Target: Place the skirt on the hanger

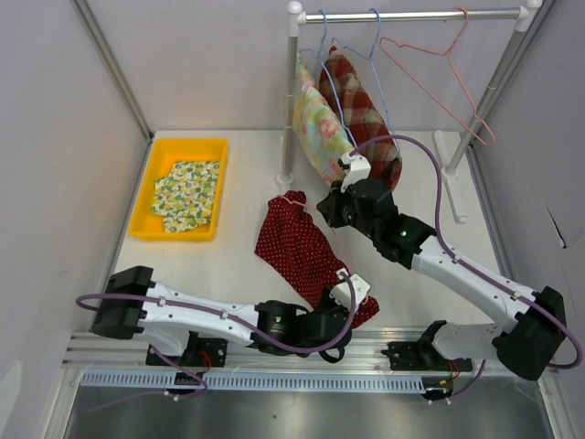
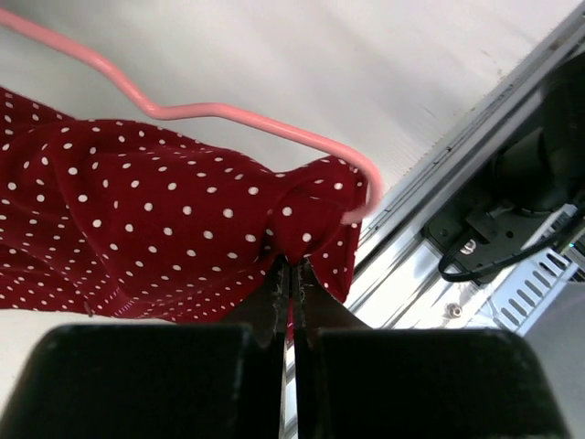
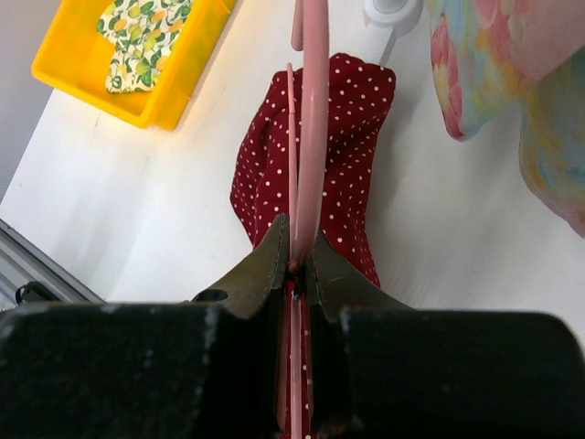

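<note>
I see the red white-dotted fabric skirt (image 1: 302, 247) held up over the white bench (image 1: 242, 174). Its long axis runs diagonally from the white rack post (image 1: 289, 110) toward the near right. My left gripper (image 2: 291, 279) is clenched on its near corner. My right gripper (image 3: 297, 265) is clamped on the thin pink wire hanger (image 3: 313, 110), which runs along the skirt.

Overhead and 2 close wrist views share skirt (image 1: 302, 247).

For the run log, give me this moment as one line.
left gripper: shut on skirt corner | right gripper: shut on pink hanger | skirt: held up over table, hanger end at pinched corner
</note>
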You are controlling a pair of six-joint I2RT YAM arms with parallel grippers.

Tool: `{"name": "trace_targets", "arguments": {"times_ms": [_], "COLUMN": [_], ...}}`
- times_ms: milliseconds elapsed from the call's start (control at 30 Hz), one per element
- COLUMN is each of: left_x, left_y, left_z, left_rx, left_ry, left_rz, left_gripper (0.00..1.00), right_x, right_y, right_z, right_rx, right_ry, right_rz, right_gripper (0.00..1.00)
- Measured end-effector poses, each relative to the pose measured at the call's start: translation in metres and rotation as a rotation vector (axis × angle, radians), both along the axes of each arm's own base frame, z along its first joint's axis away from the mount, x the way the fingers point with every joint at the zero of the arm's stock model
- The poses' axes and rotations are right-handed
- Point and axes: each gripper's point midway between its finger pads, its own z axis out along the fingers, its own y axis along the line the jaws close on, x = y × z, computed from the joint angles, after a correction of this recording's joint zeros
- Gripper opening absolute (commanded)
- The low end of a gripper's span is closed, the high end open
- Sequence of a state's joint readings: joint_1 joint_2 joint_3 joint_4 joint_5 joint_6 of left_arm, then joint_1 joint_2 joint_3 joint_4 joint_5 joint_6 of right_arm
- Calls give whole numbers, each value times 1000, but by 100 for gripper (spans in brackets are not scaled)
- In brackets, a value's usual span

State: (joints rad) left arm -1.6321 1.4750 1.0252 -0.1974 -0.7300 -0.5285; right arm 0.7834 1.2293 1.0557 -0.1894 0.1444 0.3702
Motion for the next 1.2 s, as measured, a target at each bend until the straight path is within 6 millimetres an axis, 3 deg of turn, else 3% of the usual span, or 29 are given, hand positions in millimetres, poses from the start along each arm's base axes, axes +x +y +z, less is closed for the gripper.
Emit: {"name": "trace_targets", "arguments": {"times_ms": [167, 233, 367, 500, 667, 867, 1100, 1200], "left_x": [-12, -15, -20, -23, -29, -35, -18, -13], "left_y": [1, 3, 11, 39, 57, 50, 90, 91], "left_z": [25, 33, 41, 28, 14, 16, -40, -34], "left_rx": [-41, -62, -137, -217, -280, -372, -462, -525], "left_ry": [-15, -15, 13, 58, 90, 113, 167, 184], "left_rz": [-61, -73, -69, -51, -45, 6, 142, 194], "left_gripper": [0, 5, 34, 47, 49, 57, 62, 68], "right_x": [11, 16, 23, 28, 32, 33, 35, 30], "right_y": [-2, -4, -5, -4, -3, -2, 3, 7], "right_z": [-1, -2, 11, 46, 86, 93, 106, 110], "right_rx": [-10, -18, -16, 21, 78, 75, 81, 88], "right_ry": [11, 24, 37, 3, -55, -52, -46, -54], "right_rz": [-22, -38, -59, -81, -108, -148, -206, -215], "right_gripper": [0, 0, 0, 0, 0, 0, 0, 0]}}
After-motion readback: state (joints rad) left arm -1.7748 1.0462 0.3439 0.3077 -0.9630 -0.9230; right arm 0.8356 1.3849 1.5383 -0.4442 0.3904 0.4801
